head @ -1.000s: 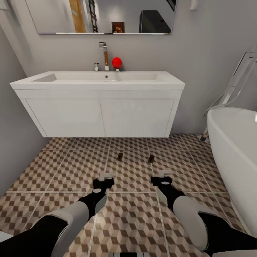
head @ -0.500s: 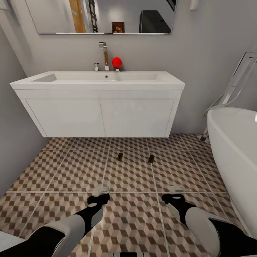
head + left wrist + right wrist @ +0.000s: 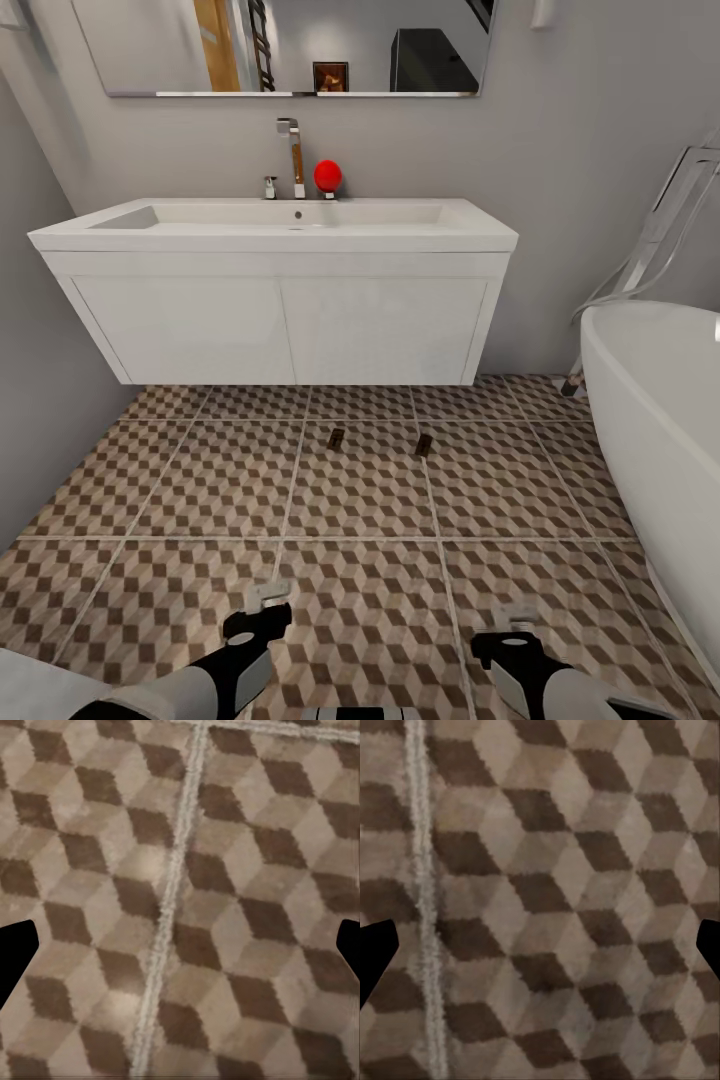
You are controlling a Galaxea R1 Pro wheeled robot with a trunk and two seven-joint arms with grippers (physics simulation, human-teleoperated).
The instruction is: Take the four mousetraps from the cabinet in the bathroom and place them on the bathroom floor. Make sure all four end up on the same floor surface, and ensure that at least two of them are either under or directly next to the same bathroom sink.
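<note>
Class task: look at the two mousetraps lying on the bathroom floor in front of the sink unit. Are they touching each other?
Apart. The head view shows the left mousetrap and the right mousetrap with a clear stretch of patterned bathroom floor between them.

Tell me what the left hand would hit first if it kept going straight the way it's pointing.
Most likely the bare bathroom floor: the left hand points down at patterned tile with nothing between its open fingers.

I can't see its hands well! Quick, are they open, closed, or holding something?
Left end effector: open, holding nothing, above the brown-and-beige cube-pattern tiled floor.
Right end effector: open, holding nothing.
</note>
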